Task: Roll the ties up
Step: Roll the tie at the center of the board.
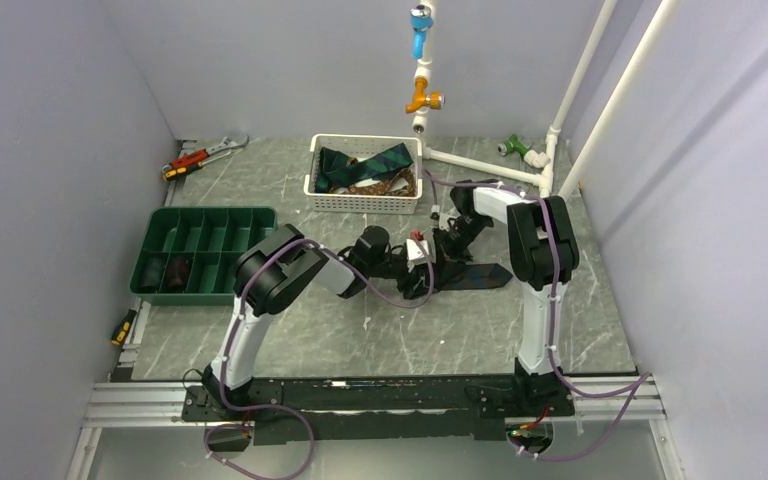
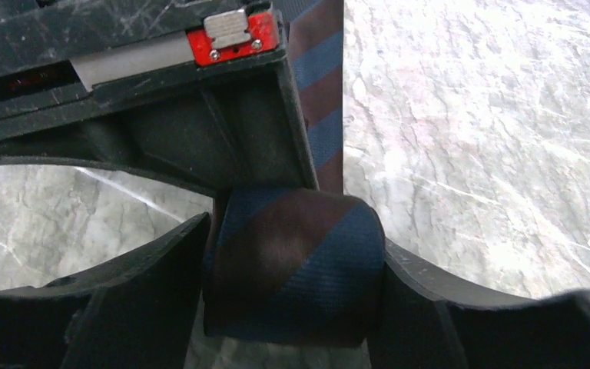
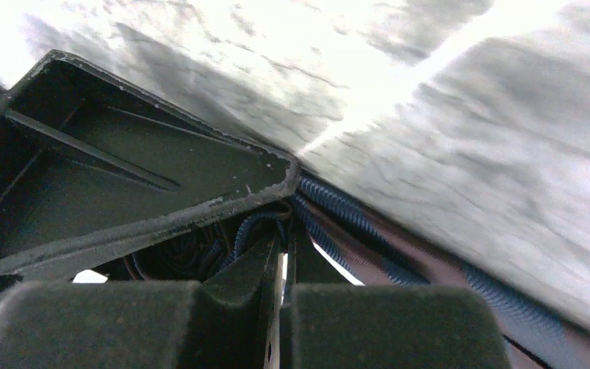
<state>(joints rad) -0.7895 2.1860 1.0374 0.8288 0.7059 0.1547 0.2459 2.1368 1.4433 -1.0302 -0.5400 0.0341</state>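
Navy-and-brown striped tie (image 2: 292,269), end rolled into snug cylinder, left pincer (image 2: 293,247) clasping it, right pincer (image 3: 283,257) closed

No readable text, label, brand, number or sign in any view; the red plate (image 2: 234,34) seen by the left wrist camera shows only two screws and a blank metal clip, no lettering.

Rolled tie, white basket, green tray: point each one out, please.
rolled tie (image 2: 292,265): left wrist view, on the striped face of the roll.
white basket (image 1: 360,204): top external view, on its near wall.
green tray (image 1: 210,211): top external view, on its far rim.
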